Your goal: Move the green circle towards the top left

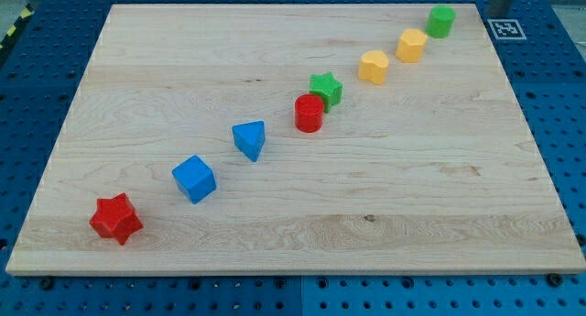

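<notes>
The green circle (pixel 440 21) is a short green cylinder near the top right corner of the wooden board (pixel 275 41). It is the top end of a diagonal line of blocks. A dark grey rod enters at the view's top right, and my tip (pixel 493 13) is to the right of the green circle, apart from it, by the board's right edge. The closest block to the green circle is a yellow block (pixel 411 45), just below and to its left.
Down the diagonal stand a second yellow block (pixel 373 67), a green star (pixel 326 89) touching a red cylinder (pixel 309 113), a blue triangle (pixel 249 139), a blue cube (pixel 194 179) and a red star (pixel 116 219). A black-and-white marker tag (pixel 506 28) lies beside the board.
</notes>
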You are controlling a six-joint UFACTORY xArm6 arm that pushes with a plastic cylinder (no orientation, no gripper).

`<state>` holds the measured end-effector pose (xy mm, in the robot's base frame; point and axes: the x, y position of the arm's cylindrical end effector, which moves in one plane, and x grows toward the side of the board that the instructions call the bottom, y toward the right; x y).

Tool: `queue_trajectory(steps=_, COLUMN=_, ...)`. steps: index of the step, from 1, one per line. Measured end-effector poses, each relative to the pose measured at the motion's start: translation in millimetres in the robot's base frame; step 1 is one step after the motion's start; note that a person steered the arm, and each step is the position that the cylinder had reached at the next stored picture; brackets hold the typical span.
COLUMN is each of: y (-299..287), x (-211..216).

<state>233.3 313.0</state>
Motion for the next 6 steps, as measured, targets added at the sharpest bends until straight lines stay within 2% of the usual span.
queue_trajectory(steps=1, y=-35.1, x=27.4)
queue_trajectory(steps=2, y=-60.4, x=24.9)
queue_trajectory(steps=3, y=-48.2, x=34.2)
queue_trajectory(steps=4, y=-9.1, x=17.0)
queue_trajectory(steps=5, y=-10.7, x=-13.4)
queue_trajectory(steps=6, y=-28.8, x=-10.7)
